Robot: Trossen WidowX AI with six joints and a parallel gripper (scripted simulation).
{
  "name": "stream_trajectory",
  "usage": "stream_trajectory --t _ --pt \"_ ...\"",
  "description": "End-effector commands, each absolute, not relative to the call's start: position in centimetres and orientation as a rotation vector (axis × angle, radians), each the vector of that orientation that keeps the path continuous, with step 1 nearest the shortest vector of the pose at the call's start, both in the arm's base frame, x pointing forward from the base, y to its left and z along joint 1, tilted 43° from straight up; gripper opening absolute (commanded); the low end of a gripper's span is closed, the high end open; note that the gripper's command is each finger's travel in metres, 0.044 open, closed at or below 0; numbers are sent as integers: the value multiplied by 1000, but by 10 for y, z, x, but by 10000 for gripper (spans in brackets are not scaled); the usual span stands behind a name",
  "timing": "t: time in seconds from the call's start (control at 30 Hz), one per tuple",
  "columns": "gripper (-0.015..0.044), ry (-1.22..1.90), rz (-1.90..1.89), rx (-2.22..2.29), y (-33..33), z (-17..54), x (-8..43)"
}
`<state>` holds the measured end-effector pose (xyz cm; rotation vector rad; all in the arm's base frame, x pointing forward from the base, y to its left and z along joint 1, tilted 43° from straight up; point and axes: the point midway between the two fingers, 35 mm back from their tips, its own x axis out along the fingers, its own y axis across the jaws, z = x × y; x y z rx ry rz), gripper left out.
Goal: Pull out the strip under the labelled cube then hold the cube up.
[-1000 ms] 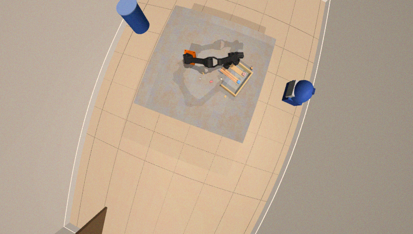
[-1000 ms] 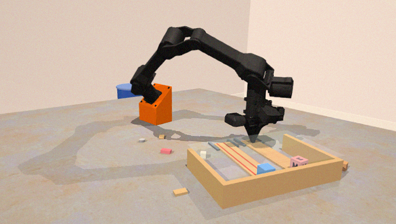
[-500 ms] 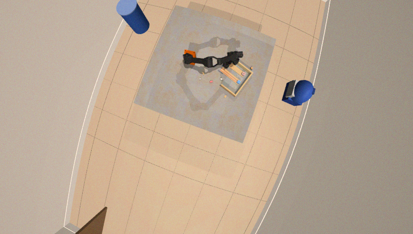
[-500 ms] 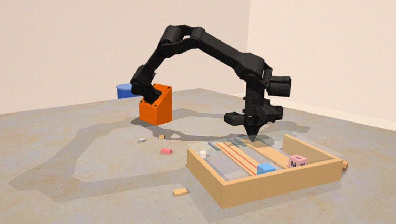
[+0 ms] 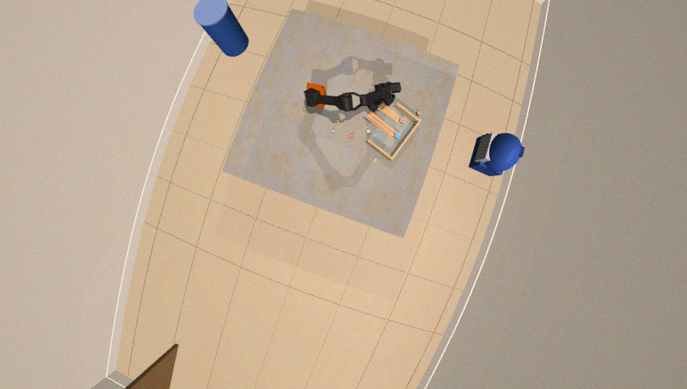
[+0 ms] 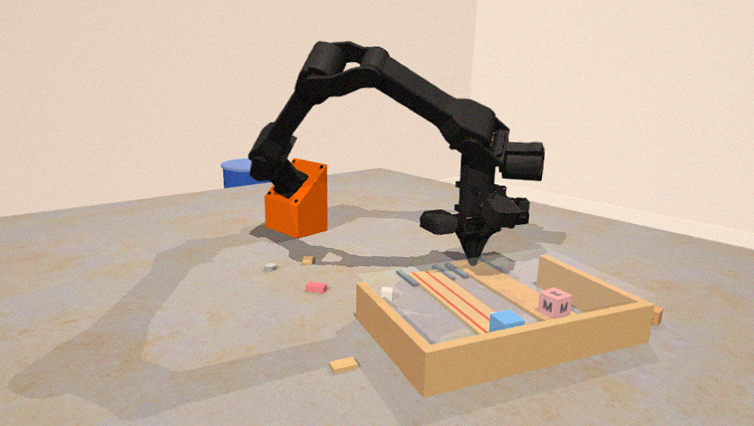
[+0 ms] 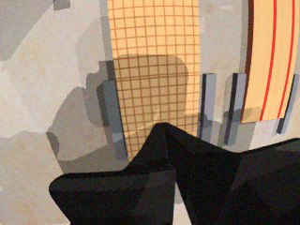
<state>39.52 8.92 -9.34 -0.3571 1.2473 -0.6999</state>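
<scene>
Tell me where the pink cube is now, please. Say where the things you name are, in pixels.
In the exterior view, the pink cube (image 5: 402, 120) (image 6: 554, 303) sits inside the tray (image 5: 391, 156) (image 6: 539, 349), right of the blue block (image 5: 397, 136) (image 6: 506, 321).

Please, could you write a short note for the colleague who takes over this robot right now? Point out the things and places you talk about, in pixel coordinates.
Hand (image 6: 473, 261) (image 7: 160, 127): shut, nothing held, fingertips at the near end of the checked strip (image 5: 391, 114) (image 6: 498, 286) (image 7: 155, 35).
Pink cube with M (image 5: 402, 120) (image 6: 554, 303): on the far part of that strip, in the tray (image 5: 404, 143) (image 6: 539, 347).
Blue cube (image 5: 397, 136) (image 6: 506, 321): on the red-striped strip (image 5: 381, 126) (image 6: 449, 299) (image 7: 269, 61); leave both.
Done: neither strip is out.
Left: pull the checked strip, then lift the pink cube.
</scene>
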Motion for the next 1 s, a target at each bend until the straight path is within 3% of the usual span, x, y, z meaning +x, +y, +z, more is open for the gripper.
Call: stream_trajectory --t 0.0,0.97 --pt "0 1270 -704 -359 87 -100 383" --pt "0 1272 -703 -359 92 -114 341"
